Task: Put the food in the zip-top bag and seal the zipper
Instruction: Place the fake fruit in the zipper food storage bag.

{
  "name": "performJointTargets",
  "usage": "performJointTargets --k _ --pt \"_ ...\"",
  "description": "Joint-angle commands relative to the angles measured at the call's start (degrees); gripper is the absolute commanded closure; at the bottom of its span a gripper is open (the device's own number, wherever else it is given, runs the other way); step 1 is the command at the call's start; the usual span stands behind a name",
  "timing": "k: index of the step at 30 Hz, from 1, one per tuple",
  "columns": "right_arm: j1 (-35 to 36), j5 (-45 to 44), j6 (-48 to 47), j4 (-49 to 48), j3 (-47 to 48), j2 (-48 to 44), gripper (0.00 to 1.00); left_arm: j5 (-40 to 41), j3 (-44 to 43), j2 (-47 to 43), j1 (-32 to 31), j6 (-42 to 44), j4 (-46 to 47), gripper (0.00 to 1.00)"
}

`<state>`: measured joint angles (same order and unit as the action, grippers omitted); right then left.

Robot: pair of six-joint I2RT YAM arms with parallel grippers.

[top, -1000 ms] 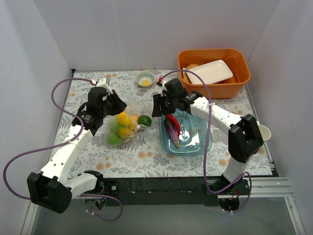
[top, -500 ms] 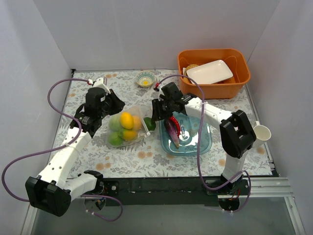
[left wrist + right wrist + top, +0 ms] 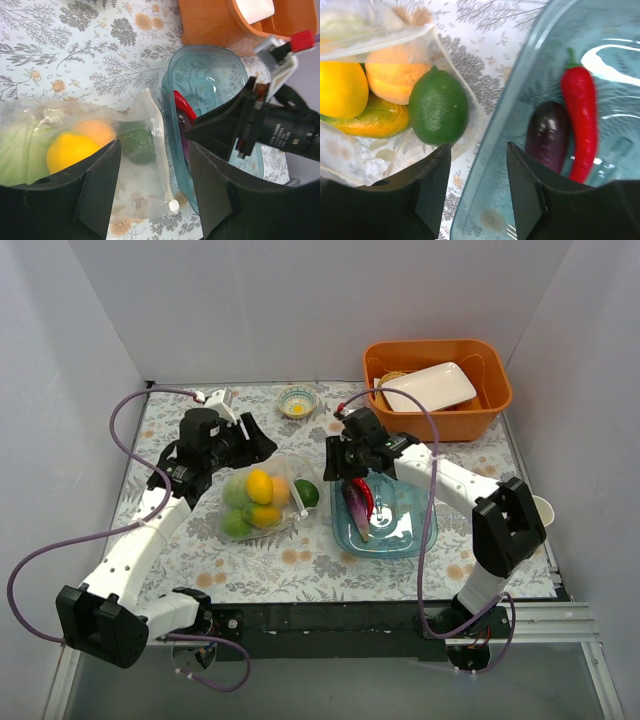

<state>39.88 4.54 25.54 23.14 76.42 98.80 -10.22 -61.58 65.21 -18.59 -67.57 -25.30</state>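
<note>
Jaws apart and empty, the right gripper (image 3: 350,462) hangs over the blue-tinted plastic tray's (image 3: 412,540) far end, with the slim red chilli (image 3: 580,115) and purple eggplant (image 3: 548,135) pointing toward it.

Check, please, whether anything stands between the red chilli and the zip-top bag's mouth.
Yes: the eggplant and the tray wall lie between the chilli and the bag, and a lime sits at the bag's mouth.
</note>
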Motion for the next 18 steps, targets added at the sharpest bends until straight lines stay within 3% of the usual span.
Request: performJointTargets --k 1,4,6,18 --pt "-2.5 -7.7 3.0 -0.1 -1.7 -7.8 0.43 -2.7 -3.4 1.0 -2.5 2.0 -1.6 0.43" --pt "-3.7 -7.6 3.4 -0.9 -2.7 -10.4 0.40 1.4 -4.9 2.0 -6.7 3.3 -3.5 0.42" --pt "-4.1 -8.2 3.5 -0.9 -2.7 -11.3 0.38 8.6 -6.1 4.2 -10.5 5.2 -6.8 0.41" --pt "-5.9 -8.2 3.7 -0.4 -4.2 -14.8 0.36 16.8 -9.9 11.8 -12.5 5.9 -13.7 0.41"
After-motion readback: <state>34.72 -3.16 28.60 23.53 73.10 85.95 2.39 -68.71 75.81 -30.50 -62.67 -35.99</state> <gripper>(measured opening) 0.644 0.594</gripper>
